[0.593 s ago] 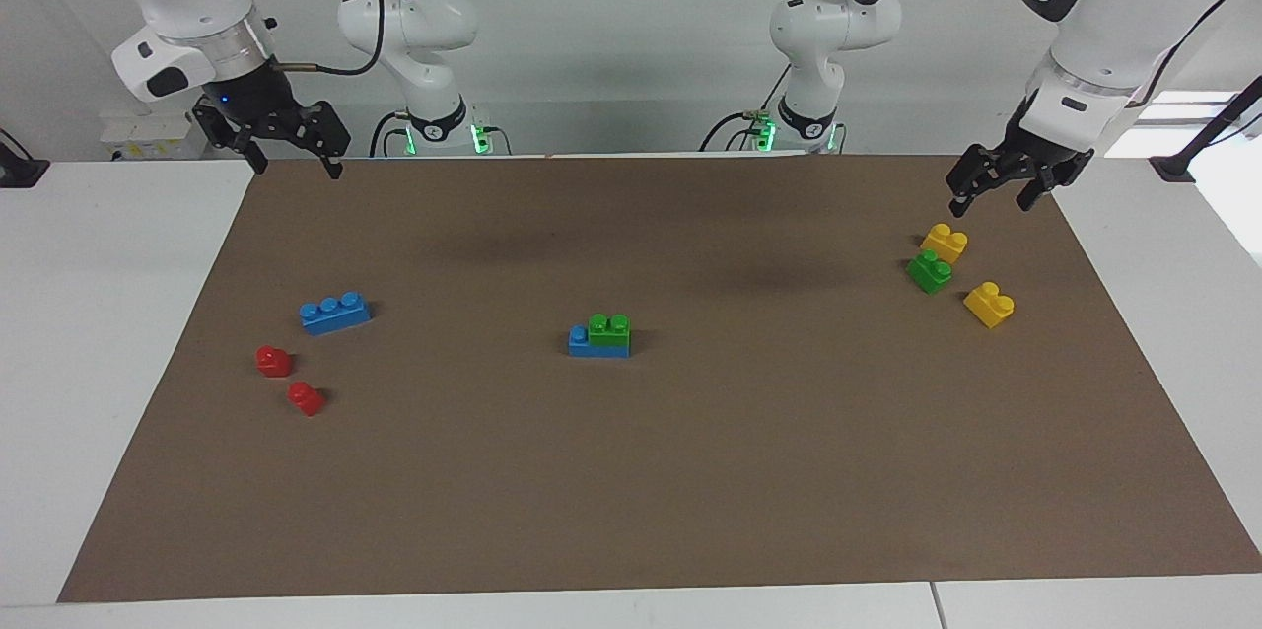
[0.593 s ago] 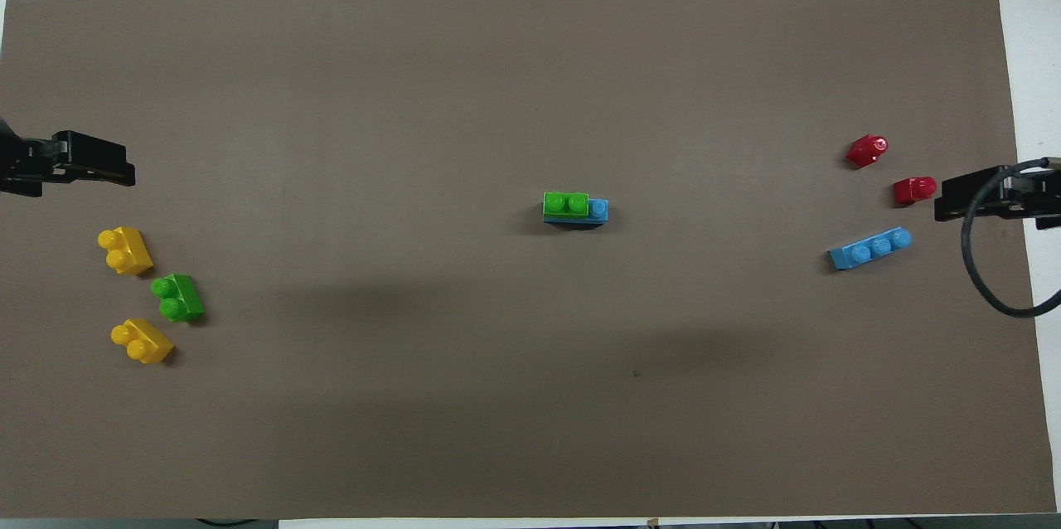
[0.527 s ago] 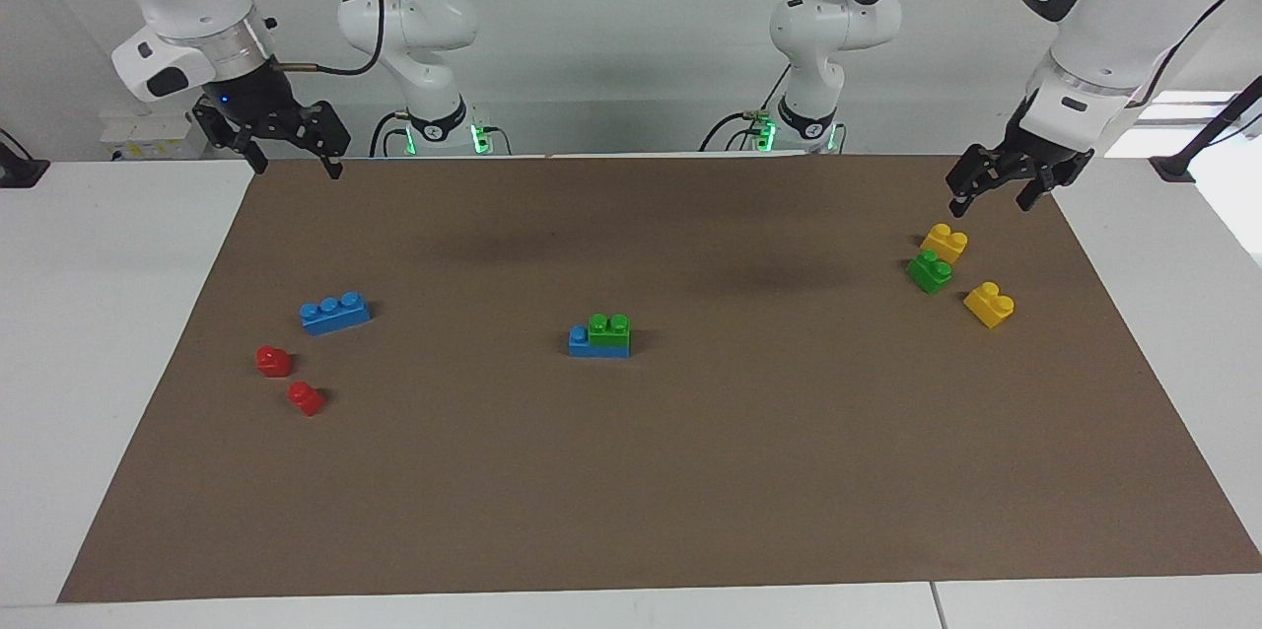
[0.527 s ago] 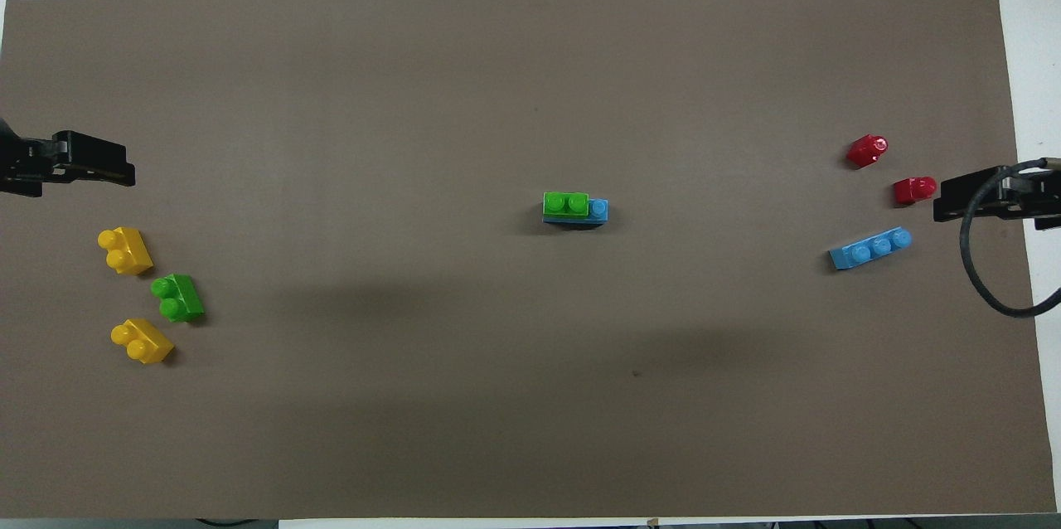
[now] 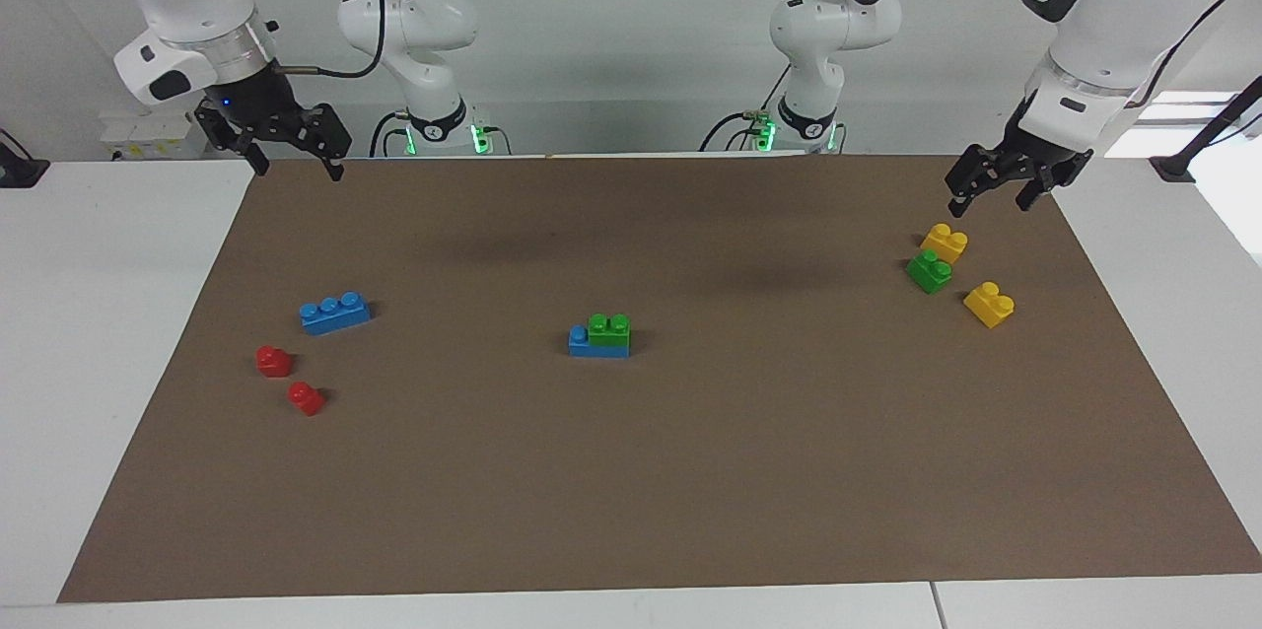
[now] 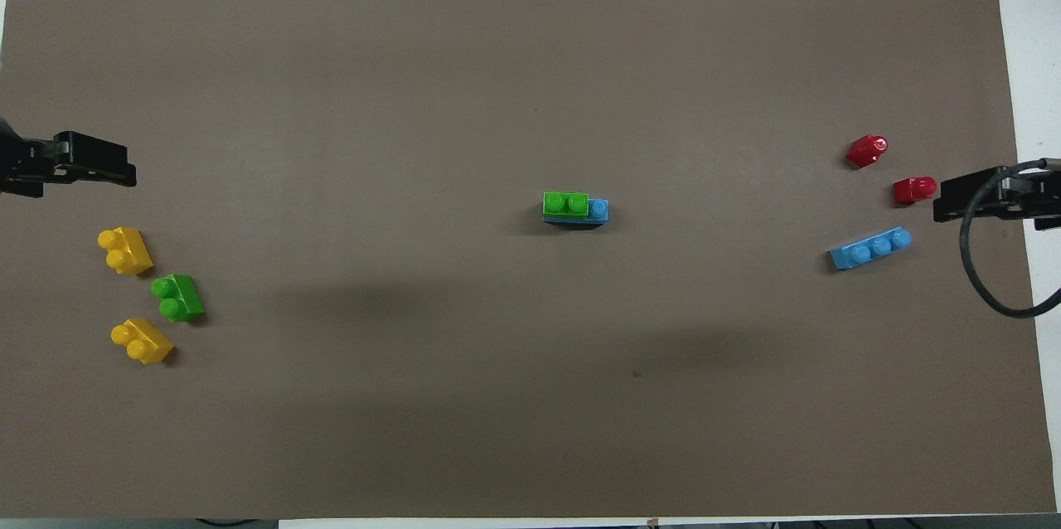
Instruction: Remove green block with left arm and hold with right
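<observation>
The green block (image 5: pixel 609 327) is sitting pressed onto a blue block (image 5: pixel 597 344) at the middle of the brown mat (image 5: pixel 690 471), covering all but one blue stud. It is looking light, rigid and smooth, so it is probably best pinched across its flat sides, with the blue block braced underneath. The left gripper (image 5: pixel 999 192) is hanging empty, fingers apart, over the mat's edge near a loose green block (image 5: pixel 929 271) and two yellow blocks (image 5: pixel 945 242). The right gripper (image 5: pixel 288 156) is waiting, also spread and empty, over its own end. How firmly the studs are gripping is not showing.
</observation>
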